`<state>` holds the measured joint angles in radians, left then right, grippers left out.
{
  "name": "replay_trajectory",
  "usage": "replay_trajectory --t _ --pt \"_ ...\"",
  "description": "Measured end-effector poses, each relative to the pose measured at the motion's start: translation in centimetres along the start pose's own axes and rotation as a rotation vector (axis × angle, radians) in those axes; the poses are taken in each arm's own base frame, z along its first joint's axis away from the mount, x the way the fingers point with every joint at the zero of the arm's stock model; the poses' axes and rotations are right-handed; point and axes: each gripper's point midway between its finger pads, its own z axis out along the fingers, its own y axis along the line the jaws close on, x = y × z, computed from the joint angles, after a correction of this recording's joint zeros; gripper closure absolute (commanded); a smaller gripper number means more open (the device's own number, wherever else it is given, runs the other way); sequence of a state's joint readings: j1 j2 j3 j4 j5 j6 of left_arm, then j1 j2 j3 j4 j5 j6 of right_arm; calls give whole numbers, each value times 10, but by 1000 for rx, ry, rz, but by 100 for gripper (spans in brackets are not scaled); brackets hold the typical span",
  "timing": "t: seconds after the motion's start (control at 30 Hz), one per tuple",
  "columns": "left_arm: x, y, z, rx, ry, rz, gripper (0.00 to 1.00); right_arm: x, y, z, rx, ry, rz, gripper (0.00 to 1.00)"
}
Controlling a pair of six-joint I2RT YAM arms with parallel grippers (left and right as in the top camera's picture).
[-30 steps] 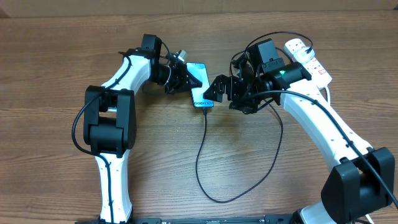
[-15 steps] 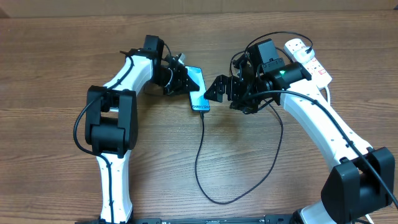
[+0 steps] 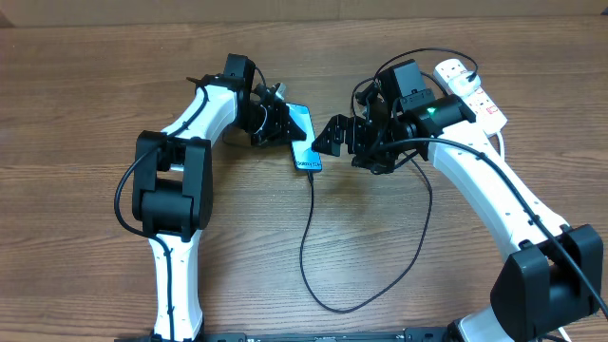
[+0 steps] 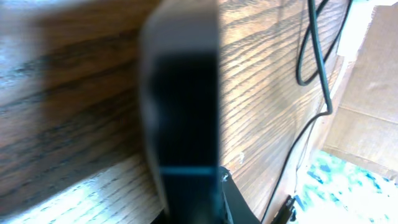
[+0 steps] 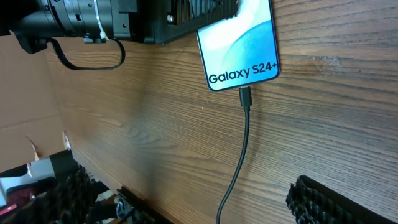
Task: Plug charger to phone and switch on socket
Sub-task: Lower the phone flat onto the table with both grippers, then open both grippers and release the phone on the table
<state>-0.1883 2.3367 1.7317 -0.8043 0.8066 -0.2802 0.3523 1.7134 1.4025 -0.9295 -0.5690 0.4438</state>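
I see a brown wooden table with cardboard along its far edge. The socket lies behind the right gripper, which is wide open and empty. Just beside that gripper, the phone extends lengthwise from the left gripper, which is clamped on its top end. The charger tip is seated in the opposite end.

Desk: brown wood grain, boards running left to right. Phone was held near the middle, screen up and lit cyan; the right wrist view read "Galaxy S24+" at its near end. Charger was seated in that end. Its thin black cable ran toward the front edge, looped, then curved back up to the right. Socket, white with red markings, sat at the far right, partly hidden.
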Motion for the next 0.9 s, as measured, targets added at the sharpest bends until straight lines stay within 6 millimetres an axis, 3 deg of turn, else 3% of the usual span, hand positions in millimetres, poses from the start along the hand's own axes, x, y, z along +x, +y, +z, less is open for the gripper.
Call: replay_trajectory --t 0.2,0.43,0.9 --pt "0 5 0 -28 -2 -8 87 0 0 0 1 1 1 0" --pt "1 15 -1 -86 -6 -19 75 1 -1 0 3 5 5 0" --pt "8 27 -5 -165 12 -43 66 3 -4 0 17 9 11 0"
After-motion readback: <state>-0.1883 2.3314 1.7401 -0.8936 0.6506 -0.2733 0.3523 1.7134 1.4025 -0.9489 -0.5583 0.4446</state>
